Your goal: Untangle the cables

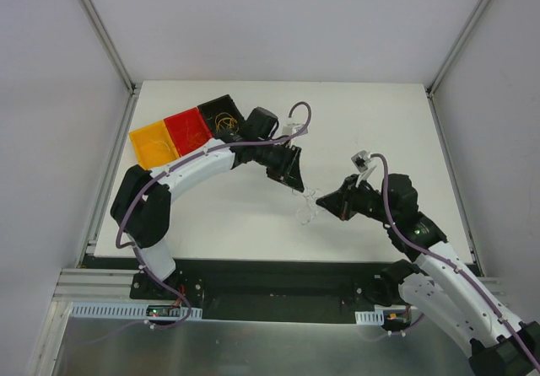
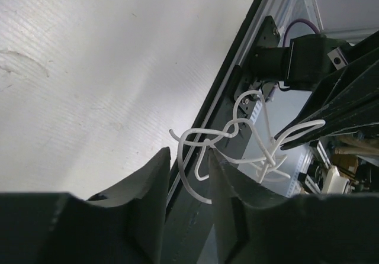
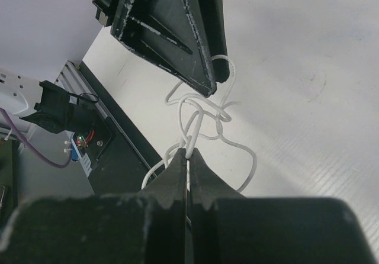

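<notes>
A tangle of thin white cable (image 1: 306,210) hangs between my two grippers over the white table. My right gripper (image 1: 327,202) is shut on one strand of it; the wrist view shows the strand pinched at the tips (image 3: 188,151), with the knot (image 3: 201,113) just beyond. My left gripper (image 1: 297,184) is over the tangle's far side. Its jaws stand apart (image 2: 189,157), and a loop of the white cable (image 2: 204,142) passes between them and hooks on one finger (image 3: 220,68). A small bundle of hair-thin yellow and orange wires (image 1: 225,124) lies in a black tray compartment.
A tray with orange (image 1: 153,147), red (image 1: 187,130) and black (image 1: 216,108) compartments sits at the back left, beside the left arm's elbow. The table's near edge and black base rail (image 1: 278,279) are close below the tangle. Walls enclose the table.
</notes>
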